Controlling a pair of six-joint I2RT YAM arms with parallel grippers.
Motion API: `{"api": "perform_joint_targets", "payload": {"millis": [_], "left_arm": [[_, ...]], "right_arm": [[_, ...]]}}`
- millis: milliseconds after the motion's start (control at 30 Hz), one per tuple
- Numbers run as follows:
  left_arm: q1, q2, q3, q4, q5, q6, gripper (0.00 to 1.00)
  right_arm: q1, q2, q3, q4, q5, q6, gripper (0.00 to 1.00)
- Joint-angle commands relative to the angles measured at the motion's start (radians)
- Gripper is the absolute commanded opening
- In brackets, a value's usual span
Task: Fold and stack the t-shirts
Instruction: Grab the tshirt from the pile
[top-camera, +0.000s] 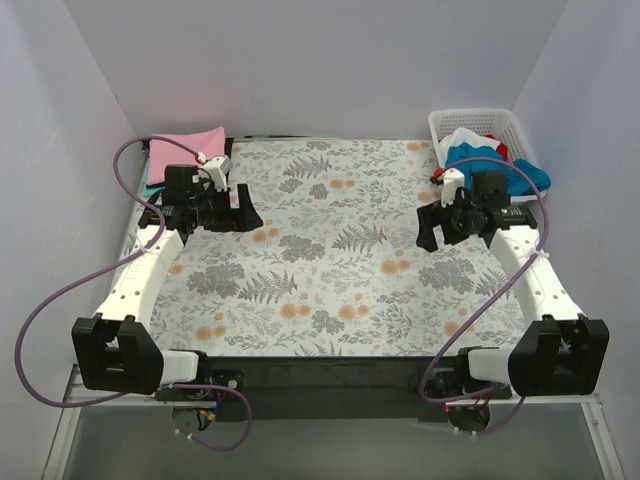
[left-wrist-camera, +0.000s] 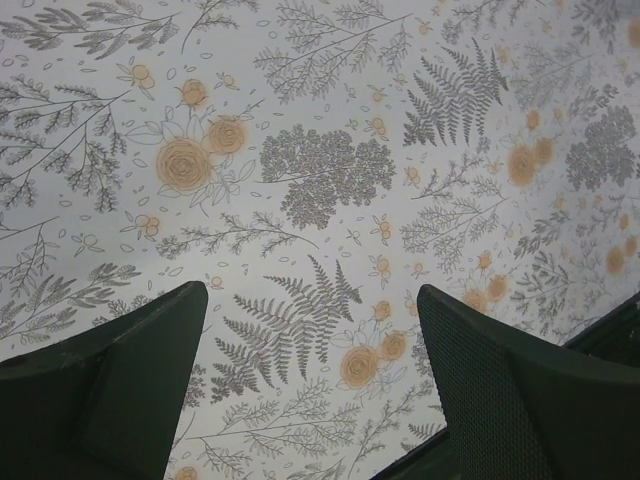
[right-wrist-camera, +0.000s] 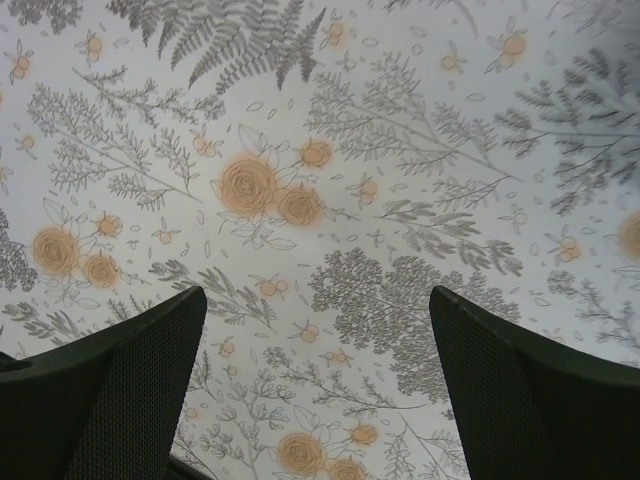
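**A:** How far along is the folding looking?

**B:** Partly done, I'm judging. A pink shirt (top-camera: 187, 148) is lying flat and squared in the upper left of the top view. A sliver of aqua cloth (top-camera: 151, 186) is peeking out at its lower left edge, so a stack seems to be forming there.

**A:** And what is waiting?

**B:** In the upper right, a blue shirt (top-camera: 505, 172) is spilling crumpled over the front of the white basket (top-camera: 485, 122). A white shirt (top-camera: 462, 140) and a bit of a red shirt (top-camera: 503, 150) are bunching up behind it. None of those is looking folded.

**A:** Are the arms carrying anything?

**B:** No. The left gripper (top-camera: 236, 207) is hovering just right of the stack. The right gripper (top-camera: 432, 226) is hanging just left of and below the basket pile. In both wrist views the jaws are standing wide apart, with only the flowered tablecloth (left-wrist-camera: 320, 150) showing between them.

**A:** Is anything lying spread for folding?

**B:** No shirt is showing in the middle of the frame. I'm guessing the next step is fetching one from the basket, likely the blue one on top.
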Motion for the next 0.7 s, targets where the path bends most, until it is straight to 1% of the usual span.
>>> {"api": "perform_joint_targets", "payload": {"millis": [0,100,133,167,200,233,300,333,367,400,500,667], "left_arm": [[0.008,0.010,0.076,-0.037,0.117,0.047,0.86],[0.010,0.036,0.113,-0.059,0.130,0.055,0.86],[0.010,0.044,0.119,-0.063,0.115,0.057,0.86],[0.011,0.047,0.127,-0.068,0.112,0.057,0.86],[0.013,0.045,0.133,-0.071,0.108,0.058,0.86],[0.014,0.050,0.145,-0.079,0.105,0.060,0.86],[0.014,0.064,0.168,-0.095,0.111,0.064,0.86],[0.014,0.082,0.199,-0.114,0.116,0.066,0.86],[0.016,0.090,0.211,-0.120,0.118,0.066,0.86],[0.016,0.099,0.223,-0.126,0.121,0.063,0.86],[0.016,0.119,0.240,-0.120,0.136,0.051,0.86],[0.016,0.131,0.230,-0.108,0.179,0.040,0.86]], "right_arm": [[-0.003,0.046,0.212,0.012,0.082,-0.003,0.98],[-0.029,0.110,0.347,0.010,0.152,0.001,0.98],[-0.055,0.129,0.445,0.009,0.159,0.001,0.98],[-0.072,0.170,0.490,0.006,0.162,-0.003,0.98],[-0.104,0.193,0.543,0.001,0.149,-0.003,0.98],[-0.160,0.241,0.635,-0.013,0.133,0.000,0.98],[-0.230,0.285,0.722,-0.025,0.054,0.020,0.98],[-0.292,0.328,0.787,-0.042,0.025,0.028,0.98],[-0.317,0.351,0.812,-0.050,-0.021,0.028,0.98],[-0.354,0.371,0.834,-0.060,-0.034,0.021,0.98],[-0.403,0.443,0.883,-0.079,-0.058,0.004,0.98],[-0.442,0.592,0.894,-0.102,-0.097,0.002,0.98]]}}
